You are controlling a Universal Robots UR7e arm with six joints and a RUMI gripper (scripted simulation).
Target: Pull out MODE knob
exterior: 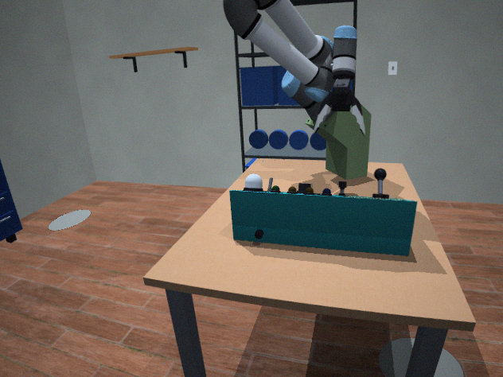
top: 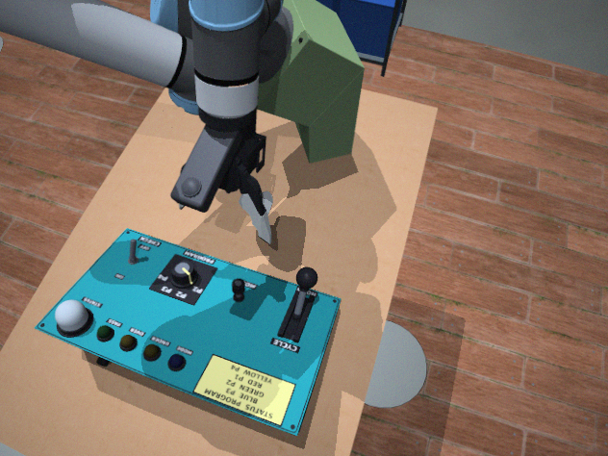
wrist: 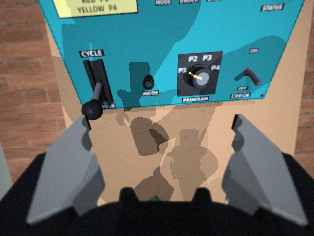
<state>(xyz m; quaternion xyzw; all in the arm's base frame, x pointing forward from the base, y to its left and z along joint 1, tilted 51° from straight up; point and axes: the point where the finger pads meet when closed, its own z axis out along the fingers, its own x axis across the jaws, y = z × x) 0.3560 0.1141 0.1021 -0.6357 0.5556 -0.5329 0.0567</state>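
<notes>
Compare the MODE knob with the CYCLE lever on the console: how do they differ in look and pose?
The MODE knob is a short, stubby black peg; the CYCLE lever is a much taller grey stem topped with a black ball. The MODE knob rises from the bare teal panel, while the CYCLE lever sits in a long black slot. The MODE knob stands next to the PROGRAM dial; the CYCLE lever is nearer the console's end. Both are dark and untouched.

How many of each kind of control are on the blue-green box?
Small round coloured buttons: 4
Big white dome button: 1
Black round dial with yellow pointer: 1
Small black MODE knob: 1
Thin grey toggle switch: 1
Black ball-topped CYCLE lever: 1
Total: 9
</notes>
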